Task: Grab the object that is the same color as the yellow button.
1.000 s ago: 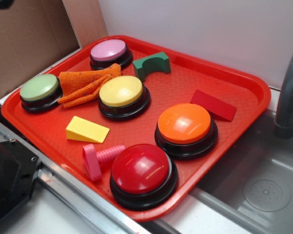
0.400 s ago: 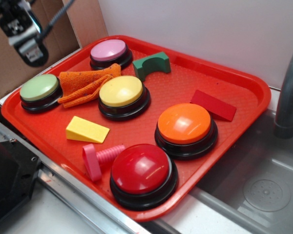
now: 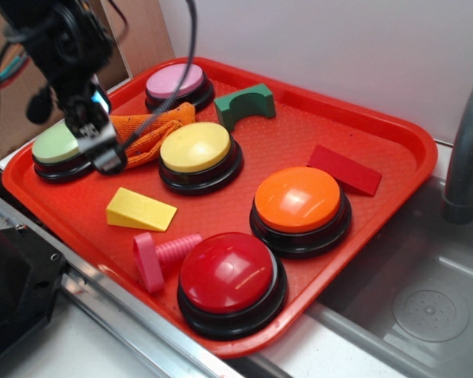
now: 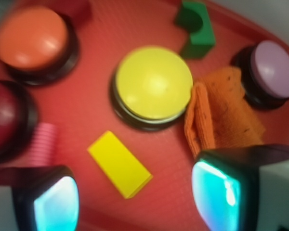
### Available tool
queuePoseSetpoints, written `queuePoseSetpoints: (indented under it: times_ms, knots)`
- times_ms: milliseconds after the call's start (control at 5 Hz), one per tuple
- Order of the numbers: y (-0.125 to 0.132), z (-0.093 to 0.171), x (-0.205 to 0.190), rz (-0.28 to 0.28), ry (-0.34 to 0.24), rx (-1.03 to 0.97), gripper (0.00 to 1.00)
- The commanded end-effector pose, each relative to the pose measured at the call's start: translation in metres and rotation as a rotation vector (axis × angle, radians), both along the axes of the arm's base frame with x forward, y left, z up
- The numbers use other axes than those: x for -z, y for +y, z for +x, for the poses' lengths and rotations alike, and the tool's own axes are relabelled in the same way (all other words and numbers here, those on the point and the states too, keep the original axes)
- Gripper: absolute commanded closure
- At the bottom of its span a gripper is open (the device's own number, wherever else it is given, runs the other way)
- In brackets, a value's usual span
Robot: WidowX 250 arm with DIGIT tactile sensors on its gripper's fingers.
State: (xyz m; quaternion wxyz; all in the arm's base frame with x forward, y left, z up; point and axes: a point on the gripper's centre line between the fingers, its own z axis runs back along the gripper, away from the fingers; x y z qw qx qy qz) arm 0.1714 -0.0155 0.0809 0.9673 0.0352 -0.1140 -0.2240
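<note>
Arm has swung in from the upper left within the last second and the gripper (image 3: 102, 150) now hangs over the tray's (image 3: 394, 130) left side, by the orange cloth (image 3: 146, 126) and green button (image 3: 51, 150). Fingers (image 4: 53, 202) spread wide, nothing held. Yellow wedge (image 3: 139, 211) sits untouched just in front of the yellow button (image 3: 197, 148) (wrist view frames it between the pads). Likely approach phase; descent still needed.

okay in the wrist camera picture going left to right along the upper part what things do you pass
Orange button → yellow button → green block → pink button. The orange cloth overlaps that last stretch, so it is left unplaced.
</note>
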Motion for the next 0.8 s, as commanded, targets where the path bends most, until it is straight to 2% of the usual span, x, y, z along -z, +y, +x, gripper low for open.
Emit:
queuePoseSetpoints:
  times_ms: [0,200,600]
  knots:
    - [0.003,0.006,0.053,0.082,0.057,0.119,0.00]
    - [0.009,0.000,0.076,0.056,0.103,0.126,0.00]
    - [0.010,-0.006,0.086,-0.018,0.137,0.216,0.00]
